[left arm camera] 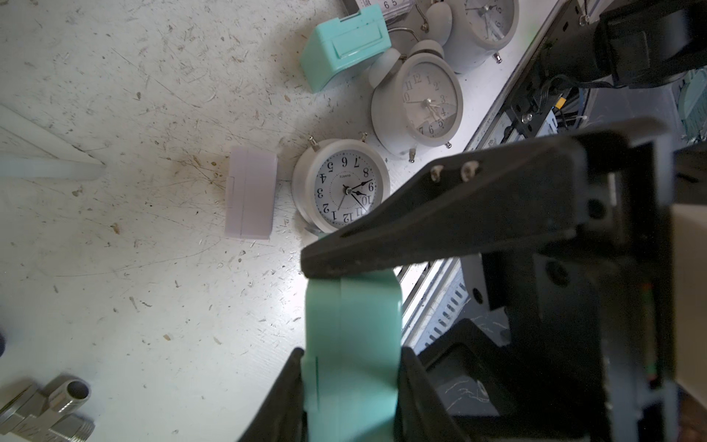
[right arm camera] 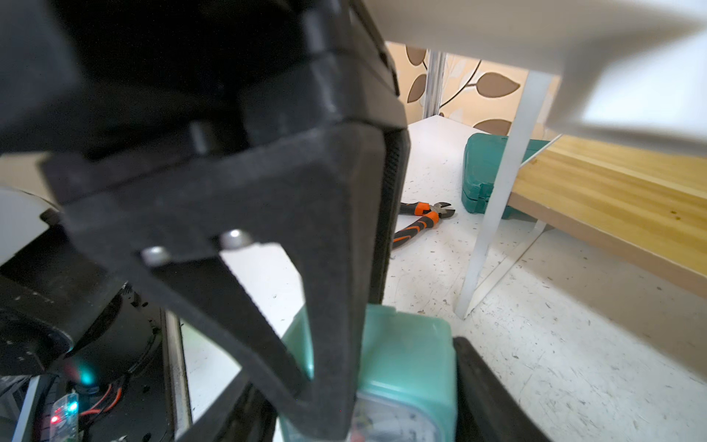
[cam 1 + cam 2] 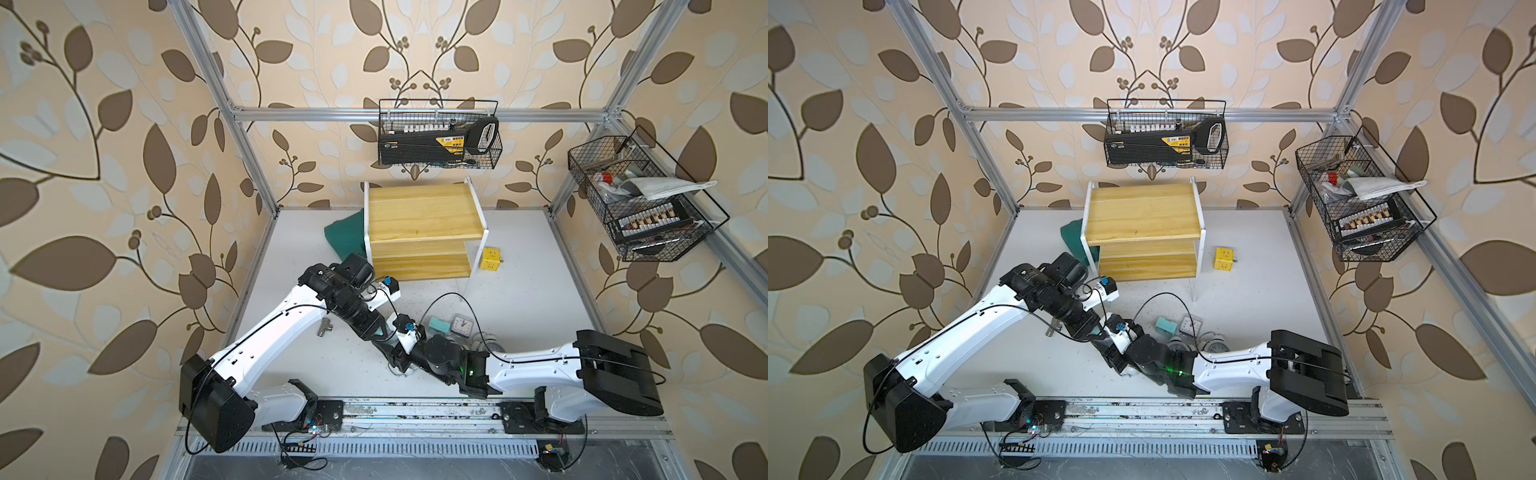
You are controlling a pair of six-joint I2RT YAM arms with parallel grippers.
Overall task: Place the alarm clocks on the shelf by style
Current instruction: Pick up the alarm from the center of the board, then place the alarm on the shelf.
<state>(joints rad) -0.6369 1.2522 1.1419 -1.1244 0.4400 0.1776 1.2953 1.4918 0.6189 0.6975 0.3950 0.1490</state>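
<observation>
Both grippers meet over the table's front middle on one teal alarm clock (image 1: 352,313). My left gripper (image 1: 352,352) is shut on its sides. My right gripper (image 2: 355,367) is closing on the same clock (image 2: 413,356) from the other end, crossing the left fingers (image 2: 336,248). On the table lie a lilac clock (image 1: 250,195), three white twin-bell clocks (image 1: 342,187) (image 1: 419,103) (image 1: 482,30), a second teal clock (image 3: 438,325) and a clear one (image 3: 461,324). The wooden shelf (image 3: 424,220) stands at the back, with nothing on its boards where they show.
A yellow cube socket (image 3: 490,259) sits right of the shelf, and a dark green case (image 3: 345,232) to its left. Orange-handled pliers (image 2: 421,222) lie by the case. A metal pipe fitting (image 3: 326,328) lies under the left arm. Wire baskets (image 3: 438,137) (image 3: 640,199) hang on the walls.
</observation>
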